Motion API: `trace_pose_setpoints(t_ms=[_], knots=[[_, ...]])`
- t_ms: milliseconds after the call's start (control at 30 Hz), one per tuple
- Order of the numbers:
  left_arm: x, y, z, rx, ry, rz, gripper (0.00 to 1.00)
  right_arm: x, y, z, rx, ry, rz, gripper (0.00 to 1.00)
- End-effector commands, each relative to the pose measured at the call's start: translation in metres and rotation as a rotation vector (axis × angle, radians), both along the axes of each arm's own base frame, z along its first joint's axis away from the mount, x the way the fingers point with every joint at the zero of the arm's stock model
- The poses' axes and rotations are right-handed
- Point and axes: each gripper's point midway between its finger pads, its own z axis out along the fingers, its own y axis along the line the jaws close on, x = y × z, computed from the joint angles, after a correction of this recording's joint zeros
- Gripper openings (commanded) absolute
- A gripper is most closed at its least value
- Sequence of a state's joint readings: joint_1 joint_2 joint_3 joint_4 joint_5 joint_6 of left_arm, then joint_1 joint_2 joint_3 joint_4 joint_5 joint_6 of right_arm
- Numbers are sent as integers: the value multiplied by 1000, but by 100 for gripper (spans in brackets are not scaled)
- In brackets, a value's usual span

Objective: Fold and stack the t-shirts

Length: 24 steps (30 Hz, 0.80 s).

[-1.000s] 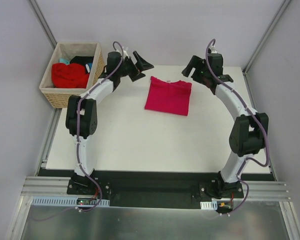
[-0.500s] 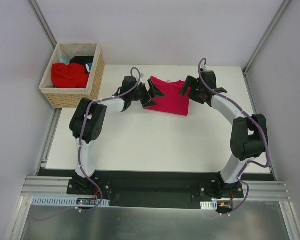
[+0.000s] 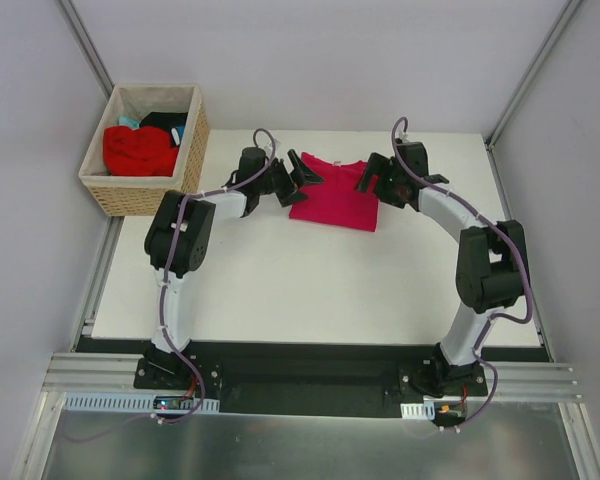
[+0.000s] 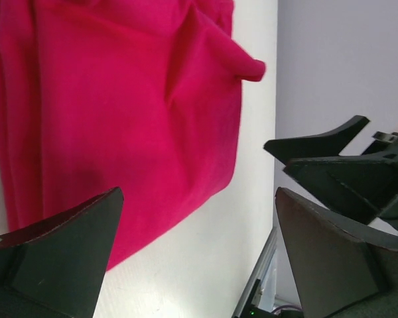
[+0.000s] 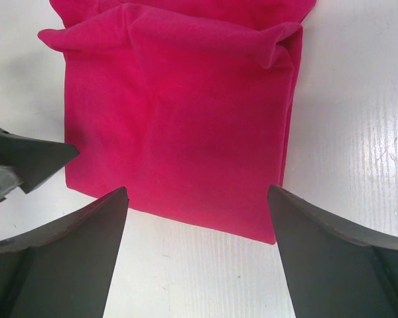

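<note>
A crimson-pink t-shirt (image 3: 335, 197) lies folded into a rectangle at the back middle of the white table (image 3: 280, 290). My left gripper (image 3: 302, 180) hangs open at the shirt's left edge, holding nothing. My right gripper (image 3: 372, 178) hangs open at its right edge, also holding nothing. In the left wrist view the shirt (image 4: 119, 112) fills the upper left and the left gripper (image 4: 199, 192) straddles its edge. In the right wrist view the folded shirt (image 5: 186, 119) lies flat, with the right gripper (image 5: 198, 189) spread over its near edge. More t-shirts, red (image 3: 138, 150), black (image 3: 166, 122) and teal (image 3: 128, 122), lie in the basket.
A woven wicker basket (image 3: 130, 196) stands on the table's back left corner. The opposite gripper's black fingers (image 4: 318, 146) show in the left wrist view, and likewise a black finger (image 5: 26, 159) in the right wrist view. Grey walls close in on three sides.
My left arm has come down to the shirt's left edge. My right arm has come down and inward to the shirt's right edge. Both grippers stay open.
</note>
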<state>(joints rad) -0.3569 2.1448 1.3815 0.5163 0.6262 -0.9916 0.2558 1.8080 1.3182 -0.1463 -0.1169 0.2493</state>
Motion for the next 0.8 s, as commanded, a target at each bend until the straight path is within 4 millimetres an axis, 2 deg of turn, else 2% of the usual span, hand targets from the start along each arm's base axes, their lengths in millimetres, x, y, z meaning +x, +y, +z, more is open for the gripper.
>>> trace_pose_setpoints(t_ms=[0, 167, 200, 233, 267, 300, 367, 400, 433, 500, 600, 767], knots=[[4, -3, -17, -16, -12, -19, 99, 17, 5, 23, 18, -73, 16, 90], [-10, 0, -46, -3, 54, -18, 99, 13, 6, 22, 25, -64, 18, 90], [-19, 4, -59, 14, 82, -12, 99, 12, 6, 22, 25, -64, 18, 90], [-23, 6, -58, 18, 83, -8, 99, 10, 5, 24, 29, -65, 15, 90], [-27, 9, -63, 34, 94, 4, 99, 8, 6, 26, 34, -68, 18, 90], [-40, 15, -77, 53, 134, 9, 99, 4, 6, 22, 34, -54, 16, 90], [-50, 20, -78, 66, 145, 28, 99, -3, 8, 24, 49, -53, 22, 90], [-63, 25, -90, 83, 177, 31, 99, -8, 9, 20, 54, -40, 26, 90], [-67, 27, -87, 80, 172, 33, 99, -12, 14, 19, 66, -35, 39, 90], [-79, 31, -94, 89, 190, 34, 99, -17, 23, 18, 81, -30, 64, 90], [-88, 34, -94, 91, 194, 36, 99, -26, 39, 14, 137, -9, 96, 90], [-92, 36, -92, 94, 188, 37, 99, -47, 74, 24, 195, -7, 174, 90]])
